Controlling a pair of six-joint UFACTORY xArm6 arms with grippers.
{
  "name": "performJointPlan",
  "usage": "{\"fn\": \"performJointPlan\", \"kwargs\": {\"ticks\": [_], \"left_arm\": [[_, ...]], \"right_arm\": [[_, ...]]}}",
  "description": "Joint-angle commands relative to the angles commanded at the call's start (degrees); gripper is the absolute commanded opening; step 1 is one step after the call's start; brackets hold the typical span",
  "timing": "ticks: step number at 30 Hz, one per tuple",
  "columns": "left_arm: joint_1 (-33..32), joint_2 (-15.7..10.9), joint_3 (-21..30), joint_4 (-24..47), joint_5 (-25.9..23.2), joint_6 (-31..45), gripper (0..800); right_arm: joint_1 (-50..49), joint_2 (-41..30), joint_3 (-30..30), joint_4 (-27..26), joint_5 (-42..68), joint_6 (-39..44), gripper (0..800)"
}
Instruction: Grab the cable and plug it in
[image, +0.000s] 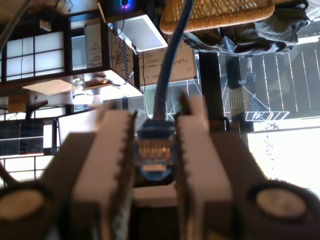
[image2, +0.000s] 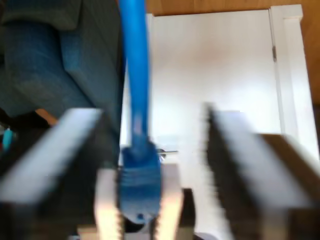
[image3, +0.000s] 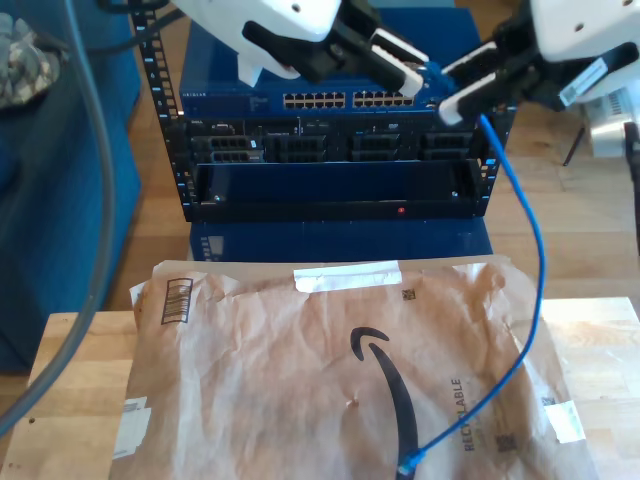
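Exterior view: cable grabbed, my first gripper clamping its plug, my second gripper wide around it; switch insertion pending.

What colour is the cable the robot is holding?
The cable is bright blue, clearest in the exterior view, where it hangs down to the brown paper.

wooden floor, blue cabinet, white door
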Motion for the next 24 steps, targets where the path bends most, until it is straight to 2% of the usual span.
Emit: {"fn": "performJointPlan", "kwargs": {"ticks": [5, 14, 20, 24], "left_arm": [[0.3, 0.1, 0.4, -0.3, 0.1, 0.0, 6], [3.7, 0.7, 0.7, -1.1, 0.9, -1.2, 9], [8.2, 5.5, 0.3, -11.3, 8.0, -6.9, 9], [8.3, 6.8, 0.3, -13.6, 10.5, -9.2, 9]], "right_arm": [[-0.5, -1.0, -0.2, -0.3, -1.3, -4.4, 796], [-0.4, -9.8, 3.9, -1.8, -11.6, -16.0, 797], [-0.3, -16.4, 6.8, -1.7, -16.1, -18.7, 797], [-0.1, -21.1, 10.4, -1.6, -22.3, -22.6, 797]]}}
